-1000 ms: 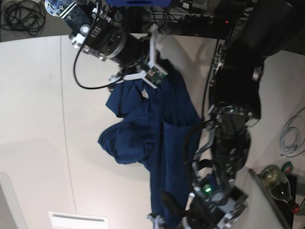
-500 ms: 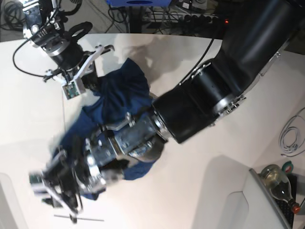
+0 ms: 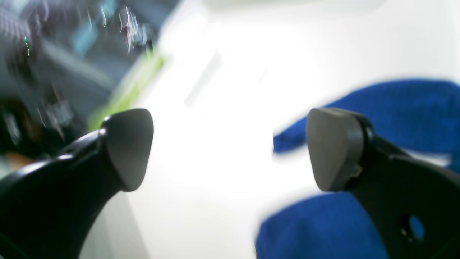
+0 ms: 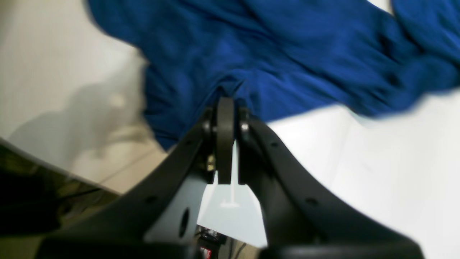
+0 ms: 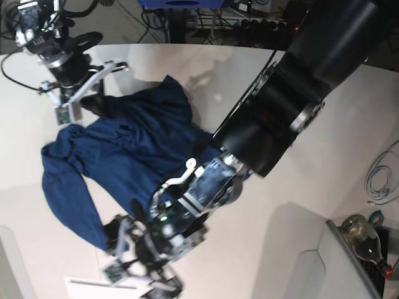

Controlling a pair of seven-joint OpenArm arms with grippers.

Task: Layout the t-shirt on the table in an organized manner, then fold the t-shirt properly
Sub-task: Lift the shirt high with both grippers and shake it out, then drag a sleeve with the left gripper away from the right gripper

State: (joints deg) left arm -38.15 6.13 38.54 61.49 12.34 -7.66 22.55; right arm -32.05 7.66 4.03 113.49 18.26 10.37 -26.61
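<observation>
At the left of the base view, the right gripper [image 5: 87, 99] is pinched shut on an edge of the t-shirt [image 5: 124, 162], near the table's far side. The right wrist view shows the navy cloth bunching into the closed tips. A second ago the shirt hung bunched and narrow between the 2 arms; now it lies spread wide across the white table [image 5: 237, 93], wrinkled, with 1 sleeve trailing toward the near left.

Toward the middle, low in the view, the left gripper [image 5: 140, 258] has just let go. Its fingers [image 3: 332, 149] stand wide apart with nothing between them, blue cloth just beside them. This looks like the layout step still under way, with smoothing and folding not yet begun.

Count: 1 t-shirt, 1 table, 2 grippers.
</observation>
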